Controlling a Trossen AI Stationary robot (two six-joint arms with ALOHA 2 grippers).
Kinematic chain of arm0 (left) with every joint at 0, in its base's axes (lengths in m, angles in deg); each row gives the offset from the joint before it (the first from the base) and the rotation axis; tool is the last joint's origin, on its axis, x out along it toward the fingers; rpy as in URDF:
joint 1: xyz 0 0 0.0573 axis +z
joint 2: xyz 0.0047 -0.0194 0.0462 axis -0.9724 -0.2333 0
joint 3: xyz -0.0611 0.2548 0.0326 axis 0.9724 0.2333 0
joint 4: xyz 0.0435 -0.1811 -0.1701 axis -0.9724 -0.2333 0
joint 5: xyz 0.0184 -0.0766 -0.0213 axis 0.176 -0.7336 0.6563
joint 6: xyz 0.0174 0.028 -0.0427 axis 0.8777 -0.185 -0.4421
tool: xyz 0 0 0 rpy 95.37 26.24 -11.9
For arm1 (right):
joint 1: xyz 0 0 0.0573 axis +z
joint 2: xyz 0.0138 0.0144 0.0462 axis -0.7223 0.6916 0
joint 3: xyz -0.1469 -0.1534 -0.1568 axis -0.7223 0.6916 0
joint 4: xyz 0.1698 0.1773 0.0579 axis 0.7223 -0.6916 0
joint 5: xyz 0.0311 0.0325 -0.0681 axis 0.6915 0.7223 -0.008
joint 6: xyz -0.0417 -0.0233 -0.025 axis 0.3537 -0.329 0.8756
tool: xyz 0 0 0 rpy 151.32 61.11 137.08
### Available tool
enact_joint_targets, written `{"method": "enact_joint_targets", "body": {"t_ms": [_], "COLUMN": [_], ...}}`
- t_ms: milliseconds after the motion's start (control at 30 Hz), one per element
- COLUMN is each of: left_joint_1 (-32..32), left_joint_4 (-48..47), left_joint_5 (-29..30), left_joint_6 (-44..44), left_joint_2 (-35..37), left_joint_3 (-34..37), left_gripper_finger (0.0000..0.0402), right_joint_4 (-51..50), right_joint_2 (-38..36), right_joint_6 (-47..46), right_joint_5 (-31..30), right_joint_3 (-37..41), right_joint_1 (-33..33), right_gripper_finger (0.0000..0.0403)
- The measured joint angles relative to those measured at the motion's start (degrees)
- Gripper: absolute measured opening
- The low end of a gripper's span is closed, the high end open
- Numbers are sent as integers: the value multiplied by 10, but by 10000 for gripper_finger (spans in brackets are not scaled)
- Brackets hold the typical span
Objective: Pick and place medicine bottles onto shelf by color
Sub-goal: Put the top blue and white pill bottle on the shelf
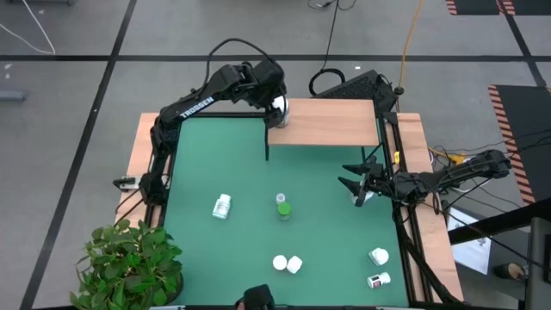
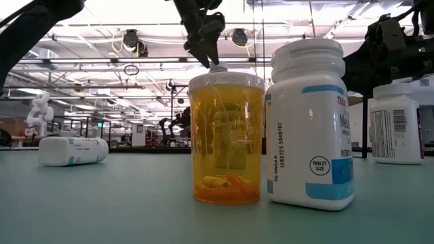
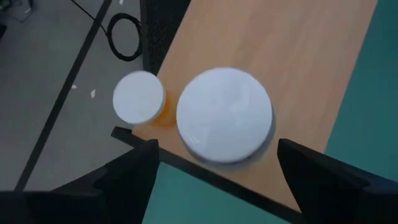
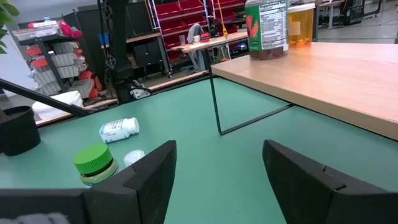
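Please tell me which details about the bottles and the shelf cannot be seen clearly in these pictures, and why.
- Shelf bottles, high view: the left gripper covers them.
- Large white cap, left wrist view: only the top shows; label colour is hidden.
- Bottle by the shelf's corner, right wrist view: its cap is cut off by the edge.
- Two front bottles, high view: too small to read.

Two bottles (image 3: pixel 224 115) upright on shelf (image 1: pixel 331 122) corner; green-capped bottle (image 1: pixel 282 207) upright mid-table; others scattered.
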State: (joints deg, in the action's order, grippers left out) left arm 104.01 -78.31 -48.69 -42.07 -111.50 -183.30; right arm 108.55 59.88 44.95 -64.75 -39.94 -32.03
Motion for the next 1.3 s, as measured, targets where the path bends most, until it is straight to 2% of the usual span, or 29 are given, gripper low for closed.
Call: {"method": "enact_joint_targets", "body": {"t_ms": [333,667,900,1067,1167,1300], "left_joint_1": [-4,-38,-63,-102,-130,-164], "left_joint_4": [1,-26,-93,-117,-108,-58], "left_joint_5": [6,62,88,130,158,165], "left_joint_6": [-10,-20,-89,-142,-174,-217], "left_joint_2": [2,68,83,91,113,164], "left_joint_3": [0,0,1,78,156,287], "left_gripper_finger": [331,331,330,331,331,331], "right_joint_4": [0,0,0,0,0,-4], "right_joint_2": [0,0,0,0,0,4], "right_joint_6": [0,0,0,0,-3,-11], "right_joint_5": [0,0,0,1,1,2], "right_joint_3": [0,0,0,0,0,0], "right_joint_1": [0,0,0,0,0,0], "right_gripper_finger": [235,235,235,235,235,235]}}
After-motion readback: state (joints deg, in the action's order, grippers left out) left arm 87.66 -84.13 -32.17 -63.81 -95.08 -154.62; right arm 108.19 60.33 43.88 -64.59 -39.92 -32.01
